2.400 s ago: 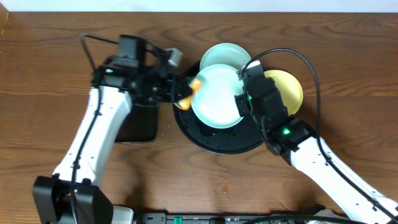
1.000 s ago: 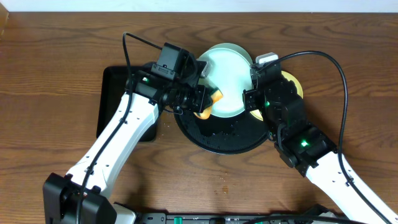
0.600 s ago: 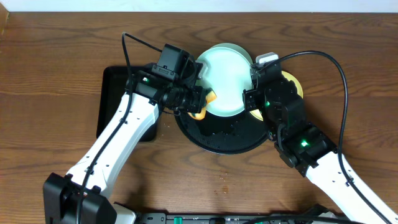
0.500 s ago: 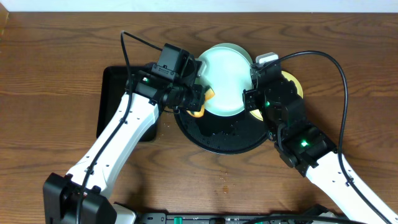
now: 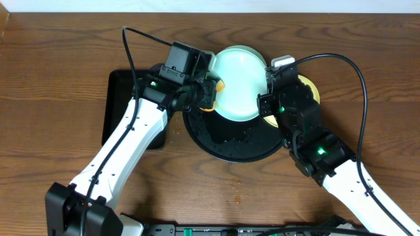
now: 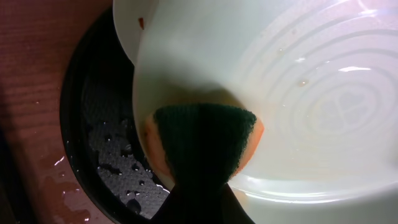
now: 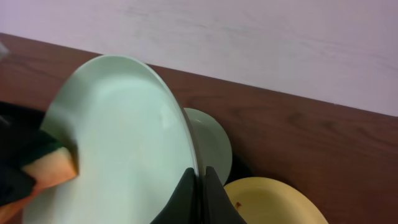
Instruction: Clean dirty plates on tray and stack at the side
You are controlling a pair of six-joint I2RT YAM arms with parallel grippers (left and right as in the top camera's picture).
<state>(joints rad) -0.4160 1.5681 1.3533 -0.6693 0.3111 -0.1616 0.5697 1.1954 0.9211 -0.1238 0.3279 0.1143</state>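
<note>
The left wrist view is showing what the overhead cannot: the left hand (image 6: 202, 202) is pinching an orange-and-green sponge (image 6: 205, 140) against the tilted mint plate (image 6: 311, 93), above droplets (image 6: 109, 168) on the round black tray (image 6: 78, 112). The right wrist view is showing the right hand (image 7: 200, 186) pinching that plate's rim, with a second mint plate (image 7: 211, 143) behind and a yellow plate (image 7: 273, 202) beside. Two plates and one round tray are sitting on the bench (image 5: 65, 52).
</note>
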